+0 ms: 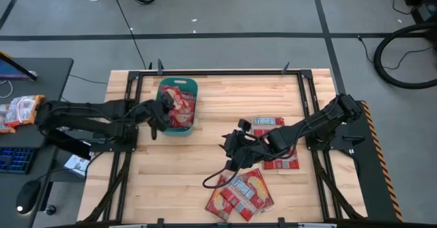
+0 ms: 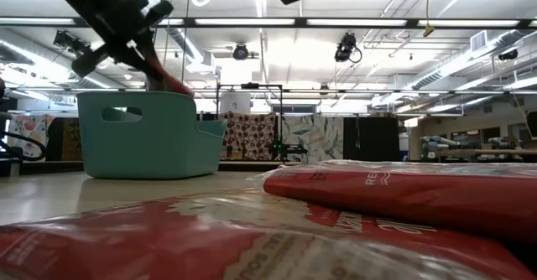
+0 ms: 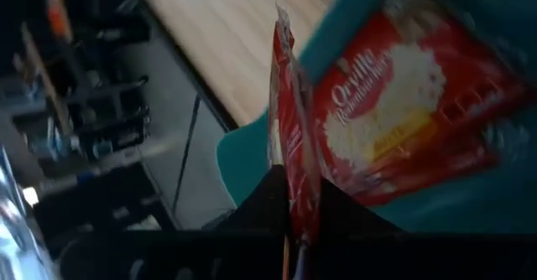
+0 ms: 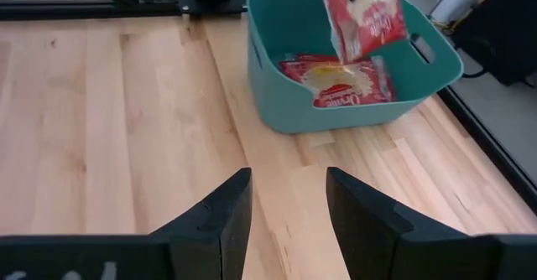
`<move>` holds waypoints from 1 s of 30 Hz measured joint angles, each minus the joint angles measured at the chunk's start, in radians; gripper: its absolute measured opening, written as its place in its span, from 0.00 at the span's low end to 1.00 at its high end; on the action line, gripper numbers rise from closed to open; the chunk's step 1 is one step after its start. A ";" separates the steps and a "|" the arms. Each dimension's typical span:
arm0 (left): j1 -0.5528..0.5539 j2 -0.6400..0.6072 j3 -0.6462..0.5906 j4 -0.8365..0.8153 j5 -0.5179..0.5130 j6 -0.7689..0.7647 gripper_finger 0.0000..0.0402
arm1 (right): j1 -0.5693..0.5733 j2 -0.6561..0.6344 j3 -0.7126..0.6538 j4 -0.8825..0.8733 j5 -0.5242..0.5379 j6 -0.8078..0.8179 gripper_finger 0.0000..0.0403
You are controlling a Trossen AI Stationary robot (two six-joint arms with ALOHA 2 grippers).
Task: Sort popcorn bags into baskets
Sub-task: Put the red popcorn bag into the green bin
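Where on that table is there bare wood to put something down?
Bare wood lies between the teal bin and the right gripper, and along the table's near left side. Popcorn bags crowd the right; the left gripper holds one above the bin.

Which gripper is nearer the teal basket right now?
Left. The left gripper hangs over the teal basket, shut on a popcorn bag. The right gripper is open over bare table, well off toward the loose bags.

The high view looks straight down on the whole table (image 1: 205, 180). The low view sits at tabletop height, close behind red bags (image 2: 403, 188), facing the teal bin (image 2: 147, 137). The right wrist view also faces that bin (image 4: 352, 104) from farther off; the left wrist view hangs directly above it (image 3: 252, 154).
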 joint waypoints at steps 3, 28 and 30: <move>0.021 0.038 0.000 -0.010 0.048 0.140 0.06 | 0.002 0.000 0.000 0.004 -0.016 -0.016 0.40; -0.014 0.170 0.000 -0.034 0.043 0.370 0.19 | 0.002 0.000 -0.015 0.023 -0.027 -0.027 0.40; -0.014 0.169 0.000 -0.033 0.042 0.349 0.24 | 0.002 0.000 -0.015 0.026 -0.027 -0.032 0.40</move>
